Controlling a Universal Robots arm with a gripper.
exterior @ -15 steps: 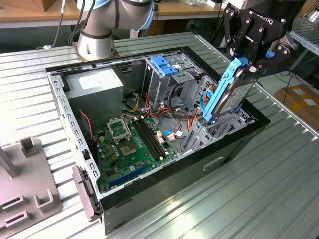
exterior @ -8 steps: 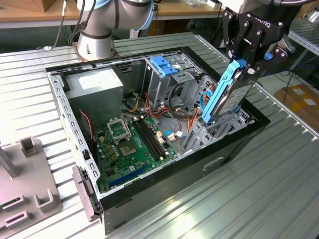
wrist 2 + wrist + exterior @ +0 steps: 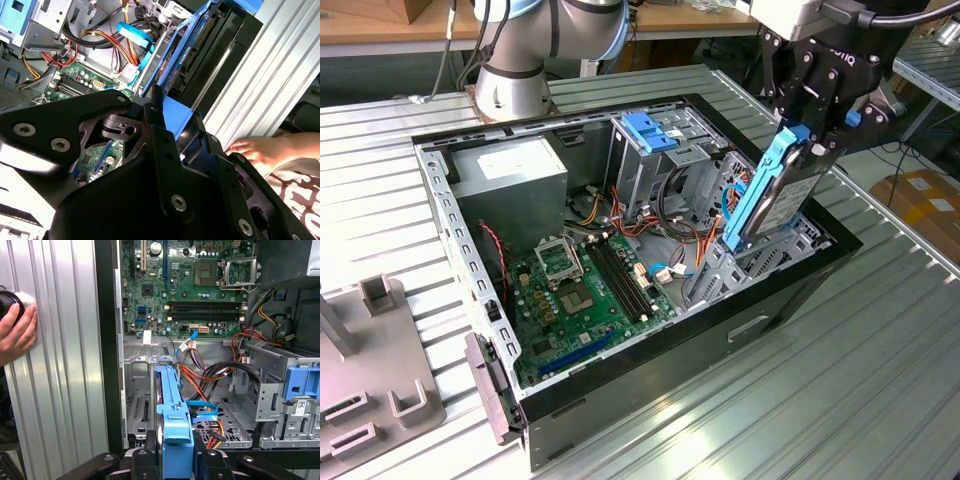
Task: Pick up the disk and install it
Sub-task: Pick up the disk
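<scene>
Firstly, at the exterior view's left, notes grey fixture blocks [image 3: 380, 390] lying on the ribbed metal table [image 3: 880, 400], well apart from the work. Finds next the open computer case [image 3: 650, 375], lid off, resting on that table. Records inside it, near the left wall, a grey power-supply box [image 3: 510, 172], with the green motherboard [image 3: 582, 290] in front of that. Locates the arm's grey base [image 3: 515, 60] behind the case. Further right, logs a metal drive cage [image 3: 665, 165] topped by a blue handle [image 3: 648, 130], with red, yellow and black cables [image 3: 670, 215] bunched just beside it. Finds the disk [image 3: 770, 200] at the case's right end, standing on edge and tilted, blue bracket along its edge, lower end down inside the case by the metal bay [image 3: 720, 275]; cannot tell whether touching that bay. Confirms the gripper [image 3: 800, 140] clamped on the disk's upper end. Verifies this in the first wrist view: black fingers [image 3: 201, 452] pressed against either side of the blue bracket. Notes a cardboard box [image 3: 920, 200] beyond the table at the far right. Records, in the first wrist view, a person's hand [image 3: 17, 332] resting on the ribbed table outside the case, touching a black round object [image 3: 7, 302].
</scene>
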